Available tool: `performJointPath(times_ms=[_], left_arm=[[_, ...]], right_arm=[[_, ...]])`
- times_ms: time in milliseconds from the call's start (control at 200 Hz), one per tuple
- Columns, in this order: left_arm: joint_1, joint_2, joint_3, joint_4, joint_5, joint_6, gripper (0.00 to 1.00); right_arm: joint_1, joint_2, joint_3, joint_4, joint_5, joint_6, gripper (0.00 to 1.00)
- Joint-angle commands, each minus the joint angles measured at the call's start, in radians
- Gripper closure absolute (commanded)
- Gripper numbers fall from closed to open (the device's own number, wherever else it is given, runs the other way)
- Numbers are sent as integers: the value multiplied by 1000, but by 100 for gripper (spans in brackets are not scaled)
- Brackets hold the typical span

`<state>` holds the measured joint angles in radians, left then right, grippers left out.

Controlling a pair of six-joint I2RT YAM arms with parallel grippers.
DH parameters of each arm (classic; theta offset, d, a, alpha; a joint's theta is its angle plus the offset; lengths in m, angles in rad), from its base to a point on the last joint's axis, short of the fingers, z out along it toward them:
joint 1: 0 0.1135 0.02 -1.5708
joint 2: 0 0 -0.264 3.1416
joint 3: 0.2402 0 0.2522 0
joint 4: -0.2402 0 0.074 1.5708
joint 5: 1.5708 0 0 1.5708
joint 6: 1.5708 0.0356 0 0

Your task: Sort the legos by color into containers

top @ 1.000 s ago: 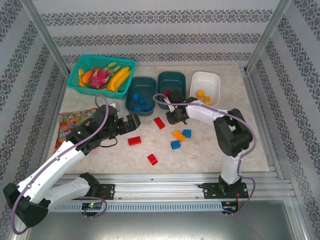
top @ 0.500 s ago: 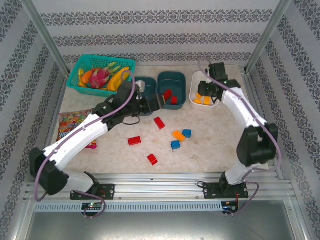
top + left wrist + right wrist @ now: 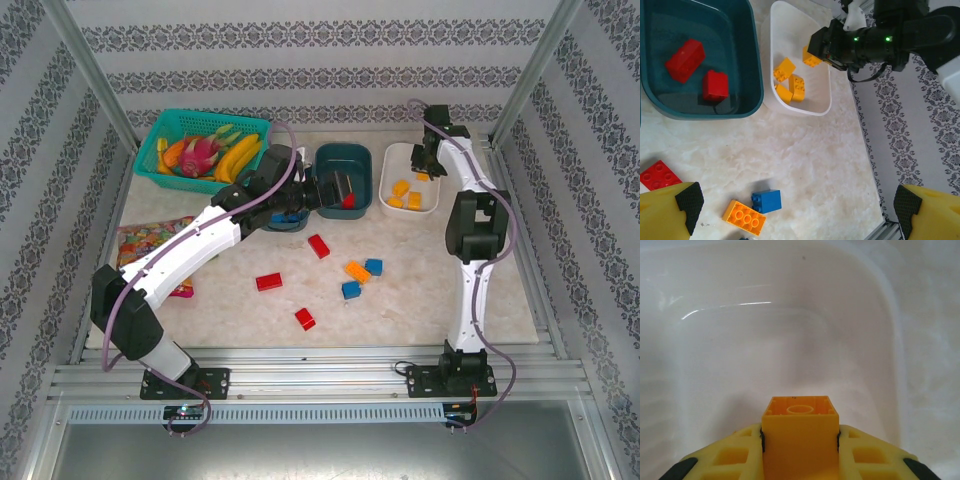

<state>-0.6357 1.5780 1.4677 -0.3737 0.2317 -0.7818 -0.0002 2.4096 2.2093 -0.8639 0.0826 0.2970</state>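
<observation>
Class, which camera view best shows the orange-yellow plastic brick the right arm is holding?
Right wrist: the orange-yellow plastic brick sits large between its fingers. Left wrist shows it small, over the white plastic tub; top external barely.

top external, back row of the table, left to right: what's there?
Teal mesh basket → dark teal tub → second dark teal tub → white tub. The right tool, gripping an orange lego, overlaps the white tub, so I left it unplaced.
</observation>
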Motion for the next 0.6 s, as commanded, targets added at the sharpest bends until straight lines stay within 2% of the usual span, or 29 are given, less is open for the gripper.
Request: performJointPath(times_ms=[0, 160, 300, 465, 594], left_arm=[[-14, -29, 5, 7, -17, 27, 0], [-15, -46, -16, -20, -44, 21, 0], [-15, -66, -37, -67, -73, 23, 0], [-14, -104, -71, -142, -126, 7, 0], [-13, -138, -109, -189, -147, -2, 0]], right_arm=[[-3, 48, 67, -84, 13, 2, 68], [8, 59, 82, -92, 0, 5, 53], [30, 8, 83, -93, 2, 0, 40], [70, -139, 37, -61, 0, 0, 38], [123, -350, -150, 69, -47, 11, 38]])
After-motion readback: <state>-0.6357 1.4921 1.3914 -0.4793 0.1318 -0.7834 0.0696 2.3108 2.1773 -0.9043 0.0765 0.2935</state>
